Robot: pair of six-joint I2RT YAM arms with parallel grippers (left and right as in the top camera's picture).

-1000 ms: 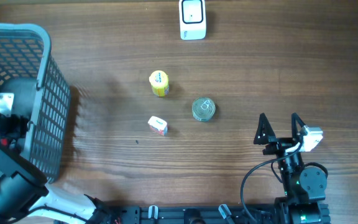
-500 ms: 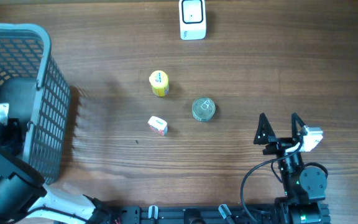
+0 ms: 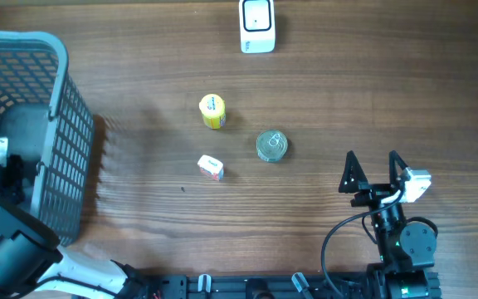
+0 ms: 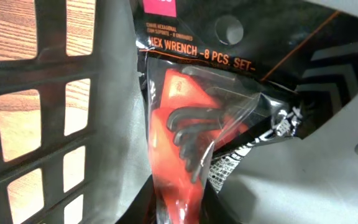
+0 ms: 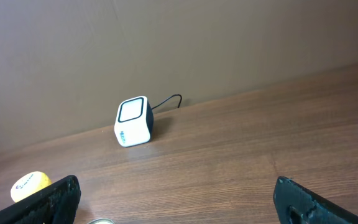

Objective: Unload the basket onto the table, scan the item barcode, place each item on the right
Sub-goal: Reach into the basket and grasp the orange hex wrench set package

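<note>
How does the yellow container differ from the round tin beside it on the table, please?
The yellow container is bright yellow; the round tin is dull grey-green metal with a pull-tab lid. From overhead the round tin looks wider than the yellow container. The yellow container lies closer to the white scanner; the round tin sits nearer the right gripper. Both rest on the wooden table, apart and untouched.

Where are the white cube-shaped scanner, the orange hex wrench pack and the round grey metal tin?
white cube-shaped scanner (image 3: pixel 257 25): overhead view, its top face.
orange hex wrench pack (image 4: pixel 188 127): left wrist view, the dark wrenches inside.
round grey metal tin (image 3: pixel 271 145): overhead view, middle of lid.
</note>
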